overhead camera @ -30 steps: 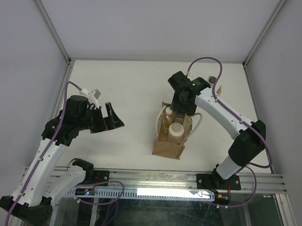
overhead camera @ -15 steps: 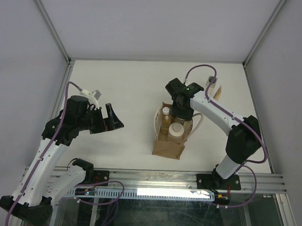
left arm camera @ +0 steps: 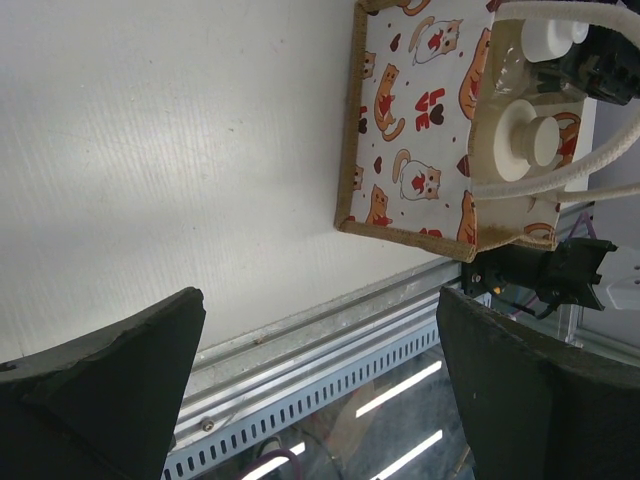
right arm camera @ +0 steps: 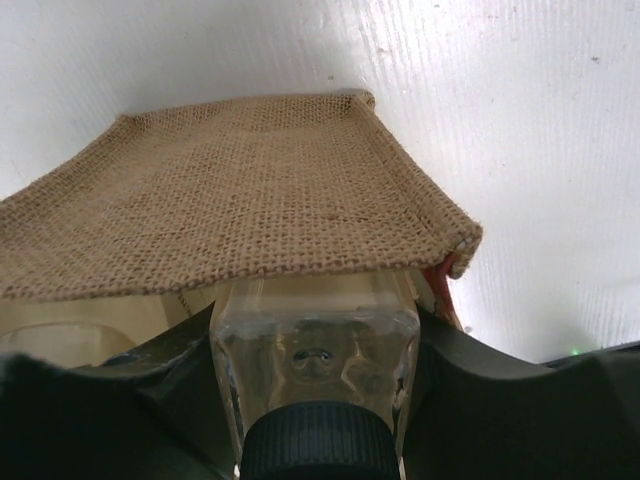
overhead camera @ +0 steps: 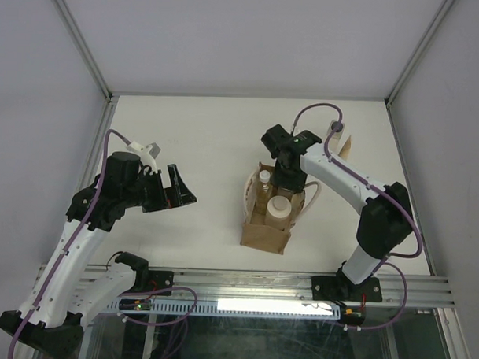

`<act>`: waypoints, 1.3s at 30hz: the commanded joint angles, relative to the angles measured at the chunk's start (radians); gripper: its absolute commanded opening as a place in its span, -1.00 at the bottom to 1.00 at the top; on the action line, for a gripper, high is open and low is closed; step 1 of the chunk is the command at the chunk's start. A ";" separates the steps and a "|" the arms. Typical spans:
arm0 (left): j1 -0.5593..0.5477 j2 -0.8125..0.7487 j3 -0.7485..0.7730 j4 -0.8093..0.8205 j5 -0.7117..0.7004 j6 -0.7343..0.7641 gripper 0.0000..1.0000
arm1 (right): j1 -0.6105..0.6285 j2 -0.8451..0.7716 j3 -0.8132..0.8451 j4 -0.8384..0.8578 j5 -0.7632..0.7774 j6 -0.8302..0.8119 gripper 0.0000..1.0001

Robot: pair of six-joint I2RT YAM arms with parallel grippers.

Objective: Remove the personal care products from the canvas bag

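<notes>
Burlap fills the upper half of my right wrist view. It is the woven wall of the canvas bag (overhead camera: 265, 232), standing just beyond the clear-beige bottle (right arm camera: 315, 345) that my right gripper (right arm camera: 315, 385) has hold of. My dark fingers (right arm camera: 470, 395) press against both sides of the bottle, and its dark cap points back at the camera. Seen from above, this gripper is sunk into the far end of the bag's mouth, and it is crowded there. The amber bottle (overhead camera: 264, 183) with its white cap stands just to the left of my fingers, and the wider cream bottle (overhead camera: 278, 210) sits on the near side, both inside the bag. The pale rope handles (left arm camera: 545, 180) loop out on either side of the opening, close to my wrist. A second clear-beige bottle (overhead camera: 347, 145) is out on the table (overhead camera: 194, 138) near the far right corner, well apart from the bag and partly hidden by my cable. My left gripper (overhead camera: 180, 191) hangs over bare table well to the left of the bag, spread wide with nothing between its fingers. Its camera looks across at the bag's cat-printed side and the metal rail (left arm camera: 300, 350) along the near edge.
</notes>
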 commanded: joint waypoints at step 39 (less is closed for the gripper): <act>-0.002 0.061 0.045 0.069 0.015 -0.006 0.98 | -0.056 -0.506 0.422 -0.024 -0.125 -0.208 -1.00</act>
